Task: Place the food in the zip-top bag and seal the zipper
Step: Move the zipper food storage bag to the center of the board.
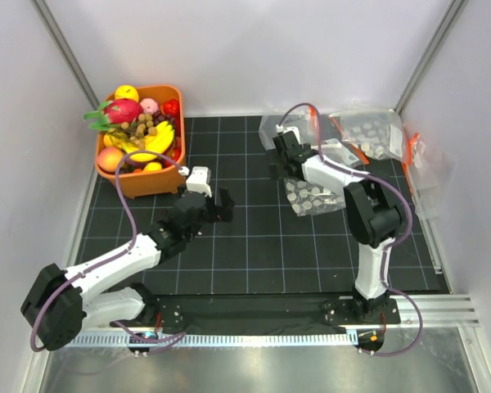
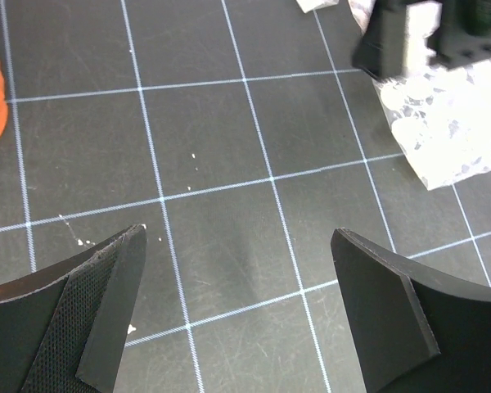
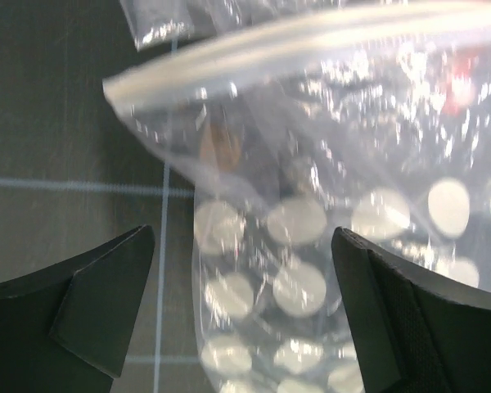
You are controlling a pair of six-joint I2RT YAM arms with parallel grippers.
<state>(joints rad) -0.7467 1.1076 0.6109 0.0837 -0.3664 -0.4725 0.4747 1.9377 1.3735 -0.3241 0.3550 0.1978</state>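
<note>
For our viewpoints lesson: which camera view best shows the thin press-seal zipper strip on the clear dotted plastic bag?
Right wrist view: the thin press-seal zipper strip crosses the frame's top, large, bright. Top external shows the clear dotted plastic bag small, its strip indiscernible; left wrist shows only a dotted corner.

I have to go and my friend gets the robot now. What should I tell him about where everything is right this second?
Left gripper: open, empty, over the bare mat near the orange basket.
Right gripper: open, hovers over the zip-top bag, not gripping it.
Food: the banana bunch, brown balls and peach all lie in the basket.
Zipper: shows in the right wrist view; I cannot tell whether it is pressed shut.
Done: nothing bagged yet.
Left: put the three foods in the bag, then seal the zipper.
</note>
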